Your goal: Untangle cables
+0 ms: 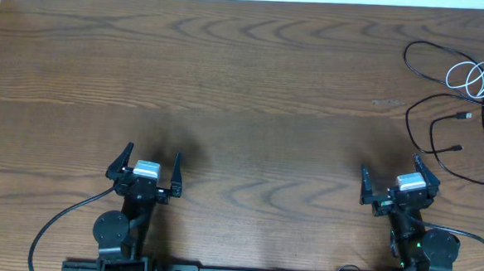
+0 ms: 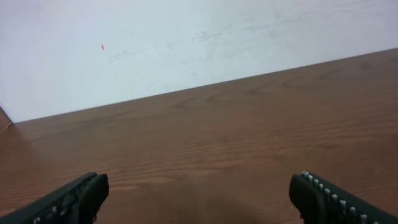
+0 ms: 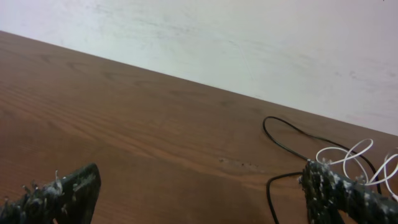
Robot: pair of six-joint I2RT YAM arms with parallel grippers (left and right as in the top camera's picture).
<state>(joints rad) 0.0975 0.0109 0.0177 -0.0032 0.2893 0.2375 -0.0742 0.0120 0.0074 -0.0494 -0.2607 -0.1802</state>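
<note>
Left gripper (image 1: 151,161): raised over the near-left of the table (image 1: 244,86), jaws spread wide, nothing between them.
Left wrist view: two dark ribbed fingers (image 2: 71,200) at the bottom corners, bare wood grain in the gap, and a pale wall (image 2: 186,43) beyond the far edge.
Right gripper (image 1: 392,170): near-right side, jaws spread wide too, and empty.
Right wrist view: both fingers (image 3: 59,190) low in the frame and far apart, with cable loops showing past the right-hand one.
Cables: all gathered at the far-right part of the table, beyond the right gripper and well apart from the left one.
White cable (image 1: 476,80): a few small, tight loops right by the table's right edge, running out of the overhead view.
Black cables (image 1: 408,121): big loose loops sprawled around the white one. One arcs wide toward the far edge, and another sweeps down toward the right gripper.
Plug ends (image 1: 464,118): two small dark tips lie inside the lower black loop, one behind the other.
Overlap: the white loops lie across a black strand at the right edge. Which lies on top, I cannot tell.
Contact: neither gripper touches any cable. The lowest black loop passes near the right gripper's outer finger, with a gap showing.
</note>
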